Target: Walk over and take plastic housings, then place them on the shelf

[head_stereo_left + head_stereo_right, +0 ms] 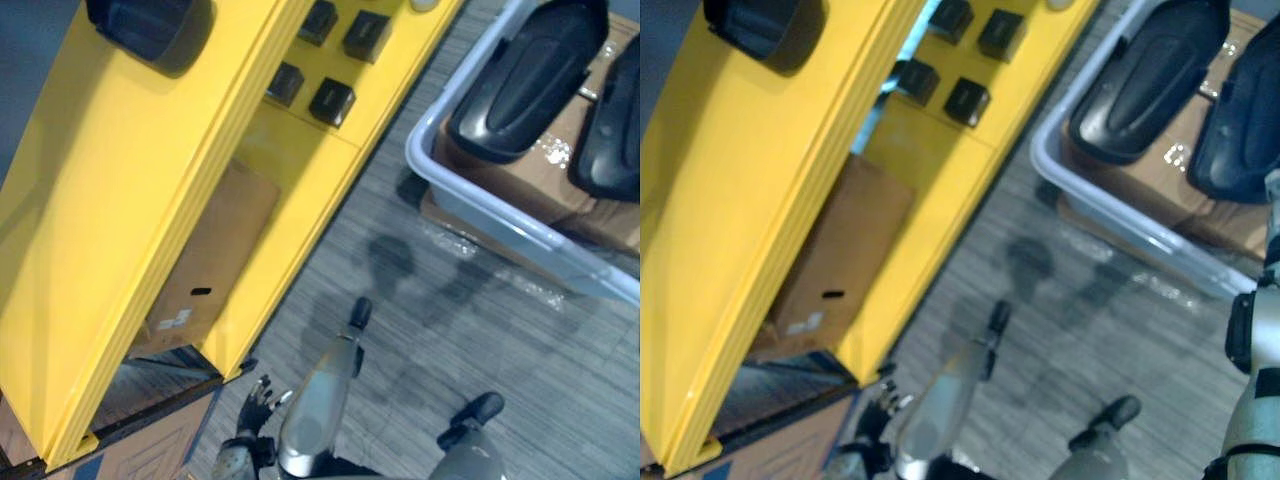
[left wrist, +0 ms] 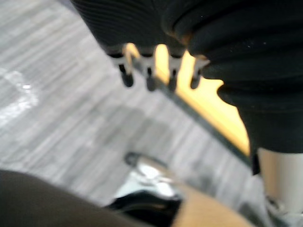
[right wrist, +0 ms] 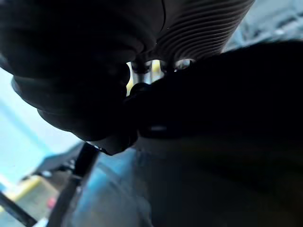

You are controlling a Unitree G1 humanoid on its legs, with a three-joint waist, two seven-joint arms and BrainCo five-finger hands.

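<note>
Yellow metal shelf (image 1: 120, 230) is running along the left side of the grey plank-pattern floor (image 1: 450, 340). On one of its levels, four small black boxes (image 1: 330, 100) are sitting in two pairs near the outer edge. A dark rounded plastic housing (image 1: 150, 30) is lying on the top surface at the far left corner. A brown cardboard box (image 1: 215, 250) is standing in the lower compartment. It is carrying a small white label (image 1: 175, 320) near its bottom corner, and the print on it is too small to read.

A pale grey bin (image 1: 470, 195) is sitting on the floor to the right of the shelf, close beside it. Two long black plastic housings (image 1: 530, 80) are lying side by side in it on brown cardboard (image 1: 530, 185).

The left hand (image 1: 255, 405) is hanging low beside the near end of the shelf. Its fingers (image 2: 127, 78) are dangling straight and loose over the floor, holding nothing. The right hand (image 3: 165, 65) is showing in its wrist view with a dark mass lying across it. I cannot tell how its fingers are standing, or whether they are holding anything.
</note>
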